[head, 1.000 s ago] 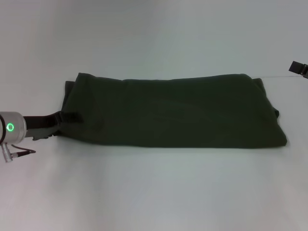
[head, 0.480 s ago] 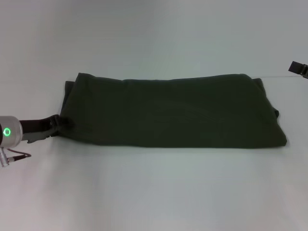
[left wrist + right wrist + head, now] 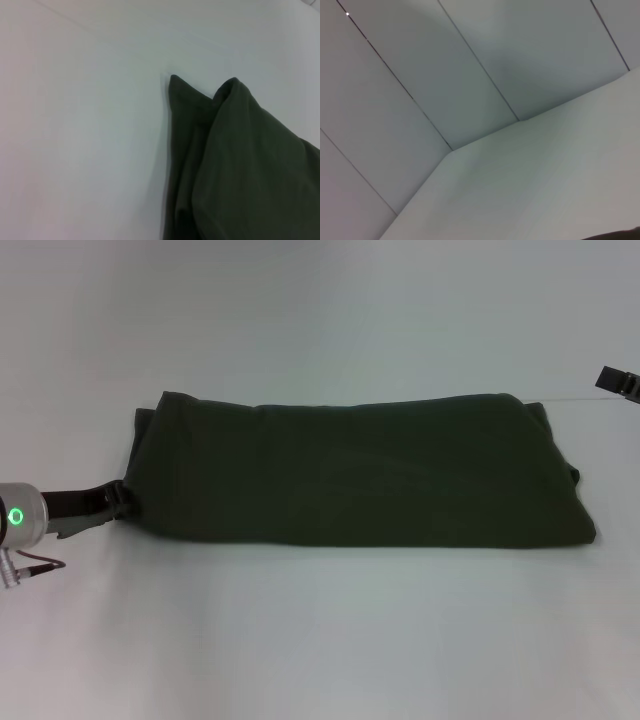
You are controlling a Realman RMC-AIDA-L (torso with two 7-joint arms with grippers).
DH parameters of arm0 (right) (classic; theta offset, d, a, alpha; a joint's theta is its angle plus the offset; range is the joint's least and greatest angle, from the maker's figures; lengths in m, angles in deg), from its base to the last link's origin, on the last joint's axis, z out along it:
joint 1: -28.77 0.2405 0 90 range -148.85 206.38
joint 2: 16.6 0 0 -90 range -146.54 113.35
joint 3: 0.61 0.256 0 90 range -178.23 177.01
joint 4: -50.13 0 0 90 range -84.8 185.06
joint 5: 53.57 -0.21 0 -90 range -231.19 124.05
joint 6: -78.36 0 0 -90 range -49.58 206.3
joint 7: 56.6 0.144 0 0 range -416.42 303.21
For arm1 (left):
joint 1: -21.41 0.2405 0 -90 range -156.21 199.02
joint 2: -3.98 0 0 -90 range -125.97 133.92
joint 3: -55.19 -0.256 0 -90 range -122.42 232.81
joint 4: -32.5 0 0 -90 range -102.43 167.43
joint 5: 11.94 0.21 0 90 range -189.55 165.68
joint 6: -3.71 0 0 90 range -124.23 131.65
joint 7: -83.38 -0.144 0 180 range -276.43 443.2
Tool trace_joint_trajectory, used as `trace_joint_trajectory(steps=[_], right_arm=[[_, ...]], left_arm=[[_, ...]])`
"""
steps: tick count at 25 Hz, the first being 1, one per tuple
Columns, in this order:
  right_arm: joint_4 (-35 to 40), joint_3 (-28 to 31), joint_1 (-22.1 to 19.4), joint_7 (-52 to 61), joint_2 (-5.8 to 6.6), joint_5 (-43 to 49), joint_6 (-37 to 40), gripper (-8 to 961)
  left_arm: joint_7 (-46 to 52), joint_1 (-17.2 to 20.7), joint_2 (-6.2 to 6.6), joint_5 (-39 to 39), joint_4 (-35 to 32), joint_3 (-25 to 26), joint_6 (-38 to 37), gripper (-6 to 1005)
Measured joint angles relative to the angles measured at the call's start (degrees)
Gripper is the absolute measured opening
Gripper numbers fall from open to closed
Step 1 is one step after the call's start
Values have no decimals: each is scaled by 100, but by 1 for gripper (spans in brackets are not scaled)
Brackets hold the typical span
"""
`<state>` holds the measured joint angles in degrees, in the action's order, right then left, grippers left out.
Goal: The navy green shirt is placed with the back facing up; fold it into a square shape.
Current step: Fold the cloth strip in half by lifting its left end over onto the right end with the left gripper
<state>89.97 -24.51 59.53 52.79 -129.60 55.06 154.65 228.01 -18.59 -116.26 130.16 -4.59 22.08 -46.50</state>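
Observation:
The navy green shirt (image 3: 350,475) lies on the white table (image 3: 320,640) as a long, plain, dark olive band running left to right, its layers stacked at the left end. In the left wrist view a folded corner of the shirt (image 3: 235,160) shows with bare table beside it. My left gripper (image 3: 118,498) sits low at the shirt's left edge, partly open and closing. My right gripper (image 3: 620,382) is only a dark tip at the far right edge of the head view, off the shirt.
White tabletop (image 3: 320,320) surrounds the shirt on every side. The right wrist view shows only pale wall panels (image 3: 420,75) and the table surface (image 3: 545,190).
My left gripper has drawn back to the left: a second ago one finger lay over the shirt's left end, now it sits at the edge. The shirt has not moved.

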Motion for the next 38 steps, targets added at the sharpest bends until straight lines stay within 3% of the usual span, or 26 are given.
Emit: trace_joint_trajectory(steps=[5, 13, 20, 24, 38], right_arm=[[-22, 16, 0, -30, -3, 0, -5, 914], [-37, 6, -5, -42, -82, 0, 2, 914], [-46, -15, 17, -267, -327, -120, -5, 913], [-59, -32, 56, -327, -399, -148, -5, 912], [-476, -198, 247, -716, -368, -112, -137, 913]], left_arm=[[-5, 55, -16, -12, -16, 32, -10, 119], [-407, 603, -156, -879, -495, 65, -566, 33], [-796, 975, -194, -1130, -831, 524, -1050, 33], [-982, 1122, -121, -986, -896, 981, -1220, 33], [-1192, 1380, 69, -255, -1270, 2129, -1403, 34]])
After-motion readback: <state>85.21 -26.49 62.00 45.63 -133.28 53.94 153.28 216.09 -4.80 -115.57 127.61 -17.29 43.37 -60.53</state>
